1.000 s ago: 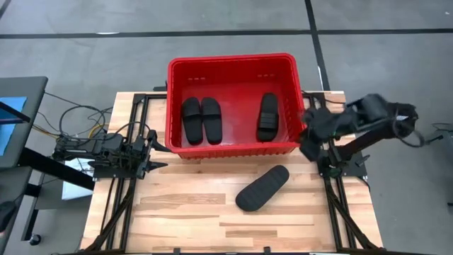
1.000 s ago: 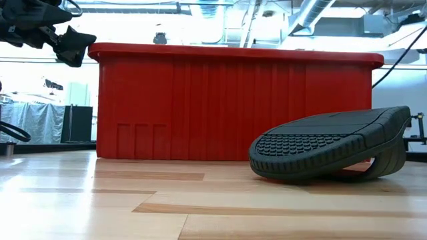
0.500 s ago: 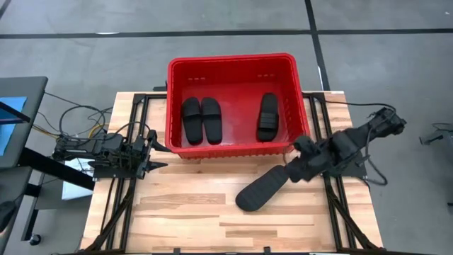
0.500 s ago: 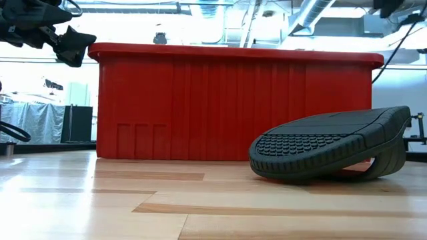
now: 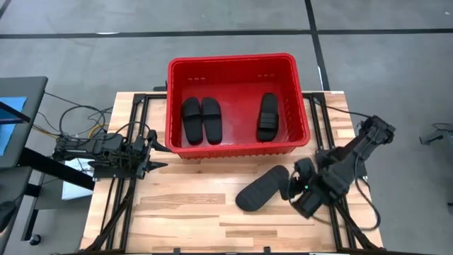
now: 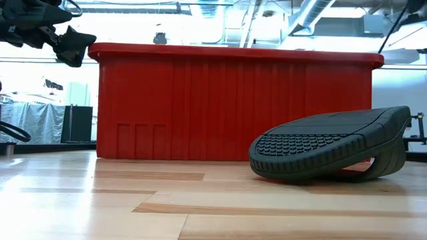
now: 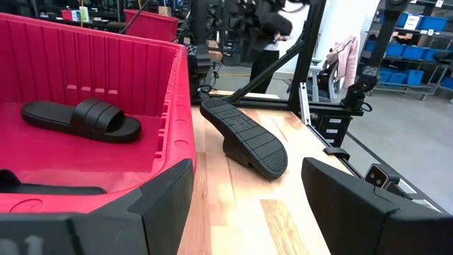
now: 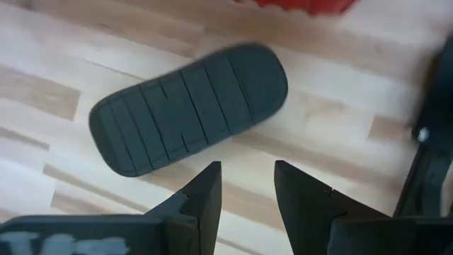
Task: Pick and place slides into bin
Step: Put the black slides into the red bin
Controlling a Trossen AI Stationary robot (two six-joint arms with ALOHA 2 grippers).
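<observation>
L gripper parked at table's left edge by the bin's near-left corner, same spot as before, fingers spread wide, holding nothing. The bin sits at the far middle of the table; inside it a pair of slides side by side on the left, a single slide on the right. Fourth slide lies sole-up on the table, near side of the bin, angled, tilted on its strap in the low view. R gripper has swung from beside the bin's right wall down toward the right end of that slide; fingers part-open, well above the slide, nothing gripped, no contact.

Table: light wood planks, black frame rails on both sides. Grey floor around; shelving w/ blue bins and stands in the room behind.

Low view: R gripper out of frame. L wrist view: pair mostly cut off.
</observation>
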